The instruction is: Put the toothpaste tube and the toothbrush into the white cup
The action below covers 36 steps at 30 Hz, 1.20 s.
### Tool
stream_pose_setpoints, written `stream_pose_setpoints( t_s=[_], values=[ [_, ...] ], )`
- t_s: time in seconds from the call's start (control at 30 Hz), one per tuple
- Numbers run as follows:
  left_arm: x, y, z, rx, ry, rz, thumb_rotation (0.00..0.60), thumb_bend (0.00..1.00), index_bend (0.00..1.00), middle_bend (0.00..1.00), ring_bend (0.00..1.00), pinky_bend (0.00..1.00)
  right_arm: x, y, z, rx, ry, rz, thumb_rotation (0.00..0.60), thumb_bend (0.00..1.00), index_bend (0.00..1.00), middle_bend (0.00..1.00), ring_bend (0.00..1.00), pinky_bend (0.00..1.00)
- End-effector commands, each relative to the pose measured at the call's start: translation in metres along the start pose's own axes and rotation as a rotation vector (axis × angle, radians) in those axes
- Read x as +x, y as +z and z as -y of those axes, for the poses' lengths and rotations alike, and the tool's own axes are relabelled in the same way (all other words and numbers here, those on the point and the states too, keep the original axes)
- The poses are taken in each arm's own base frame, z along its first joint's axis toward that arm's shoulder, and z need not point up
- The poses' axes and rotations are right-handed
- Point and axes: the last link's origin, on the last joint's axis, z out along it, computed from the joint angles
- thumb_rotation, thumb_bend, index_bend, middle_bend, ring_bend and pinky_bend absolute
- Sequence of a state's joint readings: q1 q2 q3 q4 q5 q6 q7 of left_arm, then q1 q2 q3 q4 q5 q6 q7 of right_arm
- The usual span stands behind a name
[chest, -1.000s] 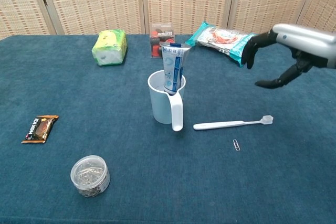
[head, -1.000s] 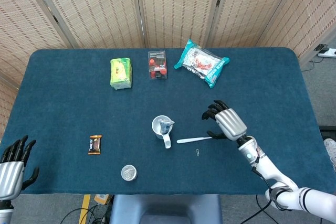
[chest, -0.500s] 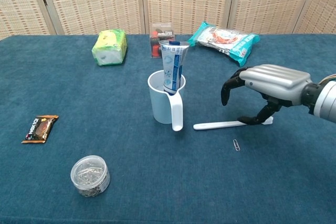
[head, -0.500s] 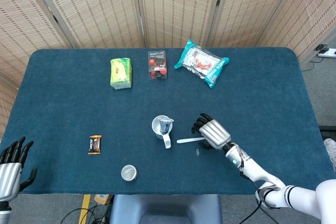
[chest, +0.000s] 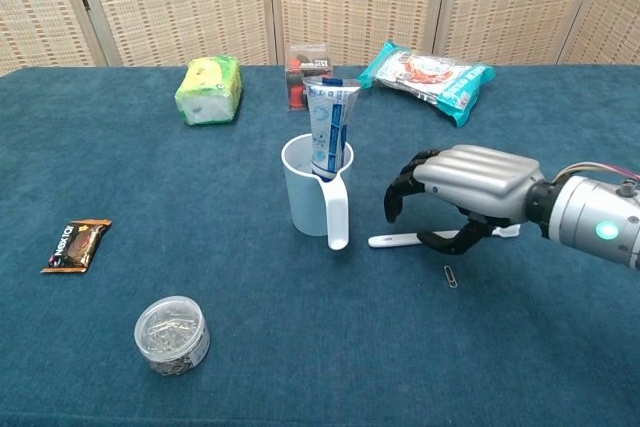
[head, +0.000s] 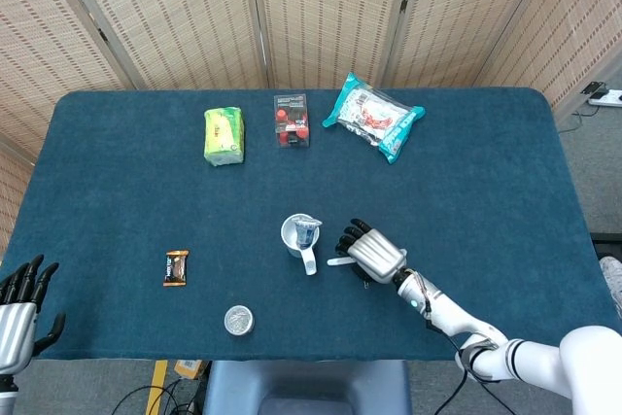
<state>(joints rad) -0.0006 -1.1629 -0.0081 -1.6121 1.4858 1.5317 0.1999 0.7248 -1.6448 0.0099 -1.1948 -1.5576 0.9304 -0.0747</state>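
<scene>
The toothbrush (chest: 400,240) lies flat on the table just right of the white cup (chest: 306,187), its long axis pointing away from the cup handle, and the toothpaste tube (chest: 328,132) already stands upright inside the cup. The right hand (chest: 470,182) arches directly over the brush with fingers spread and clasping nothing (the thumb lies low beside the handle). It is far nearer than the left hand (head: 17,306), which waits released, well away from the cup.

Legible text on the chocolate bar wrapper

Toothpaste tube (chest: 328,137) upright in white cup (chest: 308,194); toothbrush (chest: 400,240) (white) flat alongside.
</scene>
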Motion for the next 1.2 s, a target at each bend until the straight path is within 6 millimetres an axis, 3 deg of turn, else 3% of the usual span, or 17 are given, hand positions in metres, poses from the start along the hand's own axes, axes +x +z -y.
stream_pose_setpoints(
  t_s=[0.03,0.47,0.7,1.2],
  values=[
    [-0.001,0.000,0.001,0.002,0.000,0.003,0.600,0.44,0.13,0.02,0.03,0.14,-0.001,0.003,0.003,0.007,-0.002,0.005,0.600,0.47,0.35,0.31,0.18,0.14],
    [-0.003,-0.002,0.004,0.010,-0.003,0.007,0.600,0.44,0.13,0.02,0.03,0.14,-0.007,0.006,0.014,0.032,-0.015,0.024,0.600,0.47,0.35,0.31,0.17,0.14],
    [-0.004,-0.002,0.005,0.011,-0.001,0.010,0.600,0.44,0.13,0.02,0.03,0.14,-0.010,-0.003,0.017,0.055,-0.015,0.038,0.600,0.47,0.35,0.31,0.17,0.14],
    [-0.005,0.000,0.001,0.002,0.001,0.014,0.600,0.44,0.13,0.02,0.03,0.14,-0.017,-0.058,0.004,0.046,-0.006,0.079,0.600,0.47,0.35,0.31,0.17,0.14]
  ],
)
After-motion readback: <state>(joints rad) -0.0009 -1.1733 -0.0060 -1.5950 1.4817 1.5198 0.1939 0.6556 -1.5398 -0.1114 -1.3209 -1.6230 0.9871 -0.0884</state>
